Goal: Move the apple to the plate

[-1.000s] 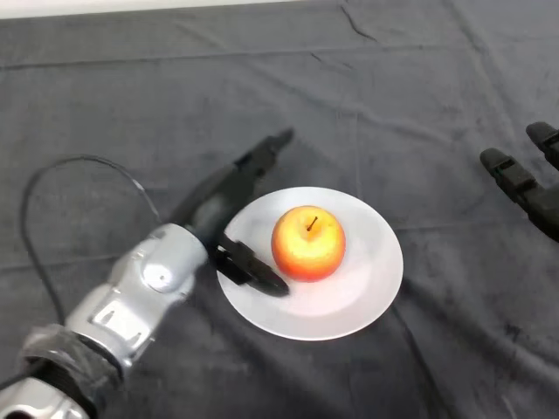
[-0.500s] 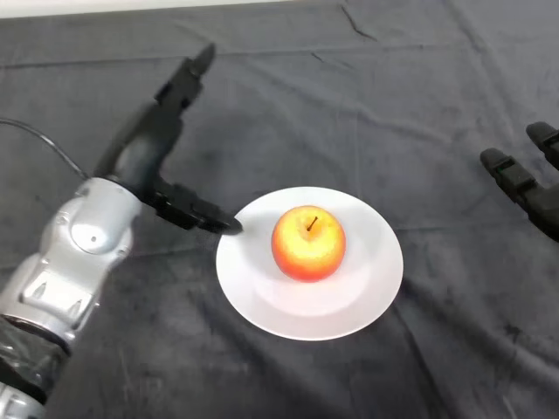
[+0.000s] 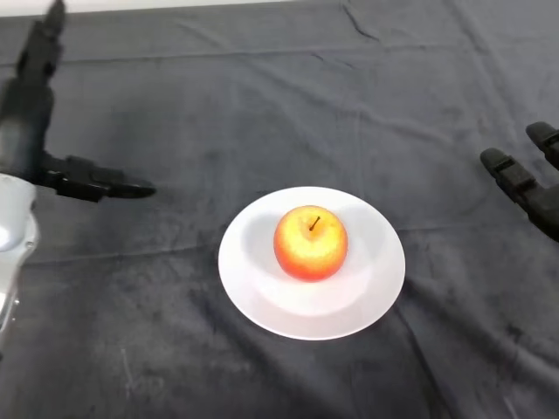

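A red and yellow apple [image 3: 310, 243] stands upright, stem up, near the middle of a round white plate [image 3: 367, 292] on the dark cloth. My left hand [image 3: 26, 131] is far off at the view's left edge, well apart from the plate. Its fingers are straight and spread, the thumb pointing right toward the plate, and it holds nothing.
Black fingers of another hand [image 3: 528, 183] lie on the cloth at the right edge. The dark cloth [image 3: 262, 105] has creases across the back and beside the plate.
My left hand has drawn back from the plate's left rim, moving left and away to the view's edge. The apple and plate have stayed where they were.
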